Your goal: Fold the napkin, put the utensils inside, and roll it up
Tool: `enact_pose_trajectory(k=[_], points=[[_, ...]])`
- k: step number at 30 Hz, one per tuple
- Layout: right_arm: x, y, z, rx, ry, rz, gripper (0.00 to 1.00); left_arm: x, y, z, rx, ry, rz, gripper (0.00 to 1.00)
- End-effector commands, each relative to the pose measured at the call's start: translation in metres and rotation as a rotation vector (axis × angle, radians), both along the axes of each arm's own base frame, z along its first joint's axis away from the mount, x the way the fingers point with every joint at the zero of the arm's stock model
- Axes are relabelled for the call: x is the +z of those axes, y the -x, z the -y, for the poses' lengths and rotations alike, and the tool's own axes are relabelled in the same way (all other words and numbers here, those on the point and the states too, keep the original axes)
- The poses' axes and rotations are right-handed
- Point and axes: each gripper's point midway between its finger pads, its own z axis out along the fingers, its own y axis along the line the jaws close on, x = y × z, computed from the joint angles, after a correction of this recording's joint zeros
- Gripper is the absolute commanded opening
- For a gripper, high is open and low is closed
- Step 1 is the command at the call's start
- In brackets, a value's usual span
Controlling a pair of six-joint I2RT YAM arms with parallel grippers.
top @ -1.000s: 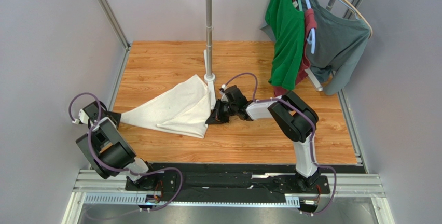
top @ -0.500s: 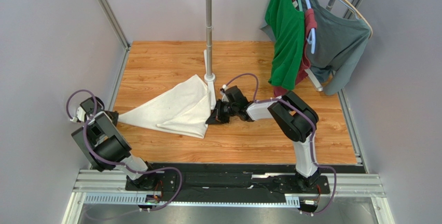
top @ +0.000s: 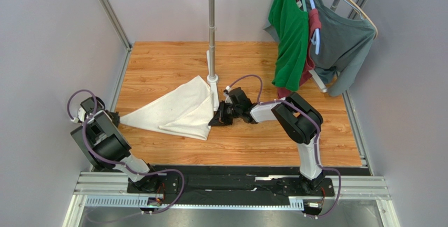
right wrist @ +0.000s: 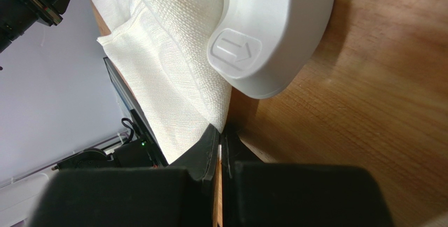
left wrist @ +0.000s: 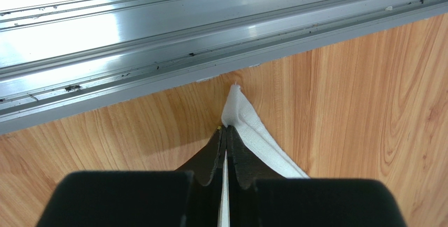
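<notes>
The white napkin (top: 176, 110) lies stretched on the wooden table, folded into a rough triangle. My left gripper (top: 116, 117) is shut on its left corner at the table's left edge; the corner tip (left wrist: 235, 106) pokes out past the closed jaws in the left wrist view. My right gripper (top: 214, 122) is shut on the napkin's right corner, next to the pole stand's base. In the right wrist view the cloth (right wrist: 173, 64) runs into the closed jaws. The spoon is out of view.
A white pole stand (top: 212, 32) rises from its base (right wrist: 273, 32) right beside the right gripper. A green shirt (top: 289, 32) and a grey shirt (top: 344, 40) hang at the back right. An aluminium rail (left wrist: 158, 38) borders the table's left edge.
My left arm has barely moved, its gripper closing on the napkin's left corner. The right gripper has stayed in place.
</notes>
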Motion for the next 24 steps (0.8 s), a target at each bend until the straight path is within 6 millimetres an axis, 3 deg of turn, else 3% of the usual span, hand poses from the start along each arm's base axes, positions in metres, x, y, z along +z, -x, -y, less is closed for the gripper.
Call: enact_pose_trajectory(k=[1, 8, 13, 16, 19, 21, 22, 24], points=[[-0.068, 0.027, 0.051, -0.046, 0.256, -0.129, 0.0, -0.006, 0.001, -0.002, -0.018, 0.031, -0.016, 0.0], [-0.059, 0.024, 0.053, -0.041, 0.239, -0.064, 0.03, 0.014, -0.012, 0.0, -0.077, -0.045, 0.11, 0.0], [-0.042, 0.018, 0.054, -0.038, 0.221, 0.025, 0.33, 0.031, -0.023, 0.011, -0.152, -0.123, 0.189, 0.0], [-0.029, 0.018, 0.059, -0.039, 0.215, 0.079, 0.43, 0.045, -0.032, 0.02, -0.202, -0.169, 0.226, 0.0], [-0.024, 0.022, 0.067, -0.044, 0.218, 0.106, 0.47, 0.066, -0.039, 0.029, -0.238, -0.215, 0.28, 0.0], [-0.01, 0.023, 0.068, -0.045, 0.194, 0.148, 0.47, 0.077, -0.043, 0.038, -0.264, -0.233, 0.311, 0.0], [-0.013, 0.027, 0.074, -0.051, 0.207, 0.148, 0.48, 0.09, -0.046, 0.042, -0.279, -0.259, 0.343, 0.0], [-0.004, 0.027, 0.077, -0.059, 0.198, 0.177, 0.48, 0.103, -0.054, 0.062, -0.347, -0.285, 0.373, 0.0]])
